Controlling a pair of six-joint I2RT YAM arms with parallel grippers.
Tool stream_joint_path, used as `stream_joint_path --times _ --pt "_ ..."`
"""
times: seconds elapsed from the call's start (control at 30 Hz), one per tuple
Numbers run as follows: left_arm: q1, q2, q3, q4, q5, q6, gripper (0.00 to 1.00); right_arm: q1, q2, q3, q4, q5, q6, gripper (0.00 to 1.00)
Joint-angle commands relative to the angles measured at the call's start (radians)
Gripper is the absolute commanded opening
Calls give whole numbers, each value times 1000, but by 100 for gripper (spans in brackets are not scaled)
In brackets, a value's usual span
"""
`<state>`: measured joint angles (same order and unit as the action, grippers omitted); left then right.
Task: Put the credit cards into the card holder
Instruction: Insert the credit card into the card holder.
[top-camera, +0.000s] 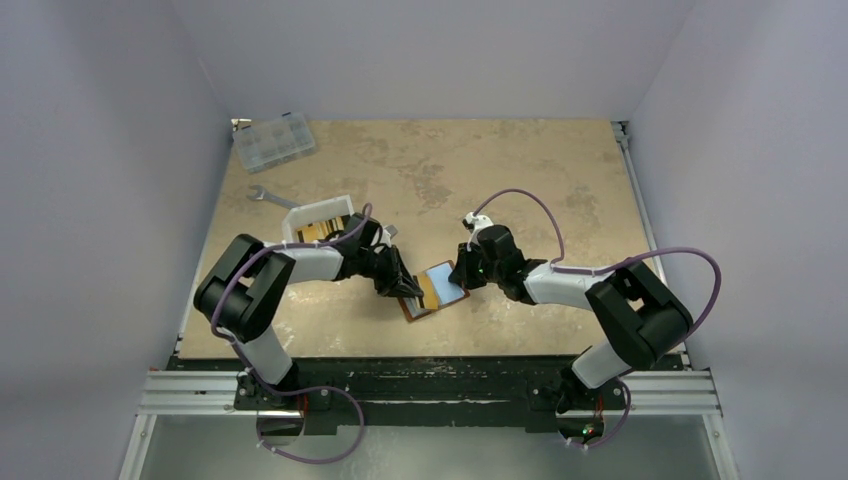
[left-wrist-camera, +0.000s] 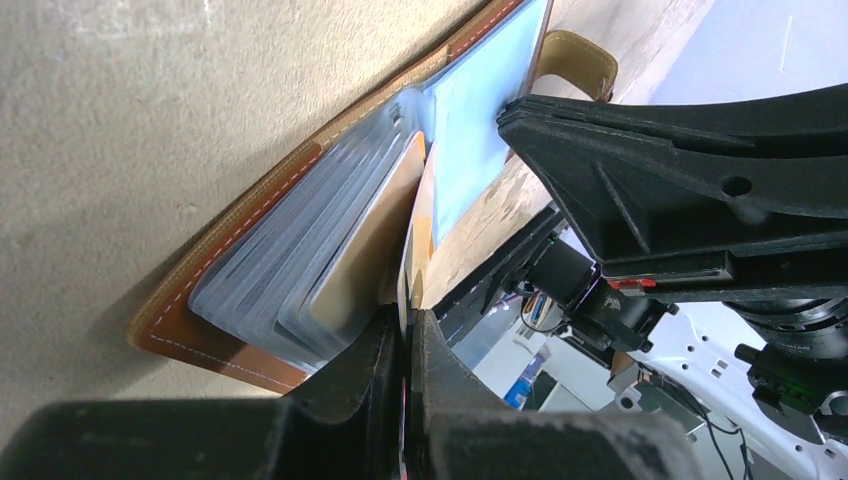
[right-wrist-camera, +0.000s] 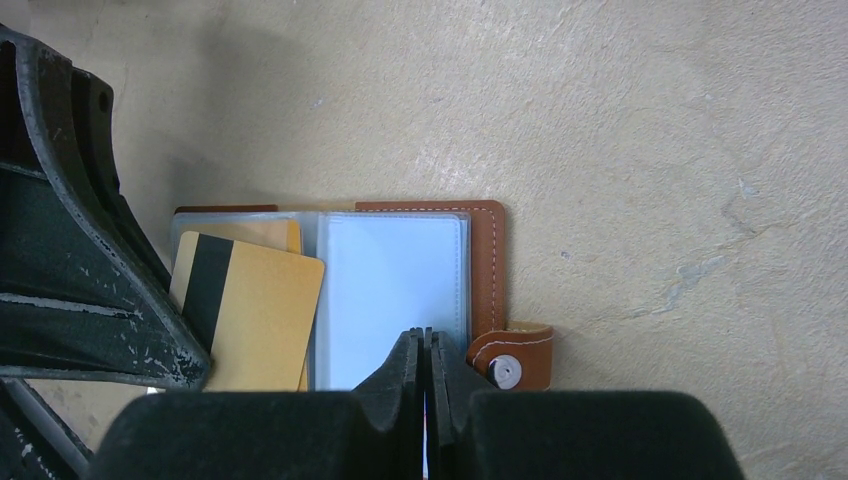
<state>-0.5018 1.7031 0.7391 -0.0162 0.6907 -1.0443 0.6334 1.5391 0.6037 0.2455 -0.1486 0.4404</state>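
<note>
The card holder (right-wrist-camera: 487, 268) was laid open and flat on the table (right-wrist-camera: 650, 150), near the front edge and between the two arms, with its snap stud (right-wrist-camera: 508, 372) on the tab at the right side. A light blue card (right-wrist-camera: 390, 290) was seen on the right half, apparently already seated under a clear sleeve. An orange-yellow card (right-wrist-camera: 262, 320) with a black stripe was held tilted over the left half, above the fanned stack of clear sleeves (left-wrist-camera: 300, 240), and was not yet pushed home.

The left gripper (left-wrist-camera: 407, 335) was clamped on the edge of that orange-yellow card. The right gripper (right-wrist-camera: 428, 345) was drawn together at the near edge of the light blue card, one fingertip touching its face; whether the edge itself was pinched could not be told.

The step in hand was judged to be the insertion of the orange-yellow card, with the holder steadied from the other side. For the next move, the card's leading edge would need to be squared with a sleeve mouth and slid in flat while the right half was kept pressed down, so that the holder was not dragged along.

Further back on the left, a white tray (top-camera: 318, 215), a wrench (top-camera: 268, 195) and a clear compartmented box (top-camera: 272, 142) were lying well apart from the work.
</note>
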Motion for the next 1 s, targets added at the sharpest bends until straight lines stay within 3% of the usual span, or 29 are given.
stream_joint_path --times 0.0,0.37,0.97 --pt "11 27 1 1 -16 60 0 0 14 -2 5 17 -23 4" --pt "8 52 55 -62 -47 168 0 1 28 2 5 11 -26 3" --pt "-33 28 -33 150 -128 19 0 1 35 5 7 3 -25 1"
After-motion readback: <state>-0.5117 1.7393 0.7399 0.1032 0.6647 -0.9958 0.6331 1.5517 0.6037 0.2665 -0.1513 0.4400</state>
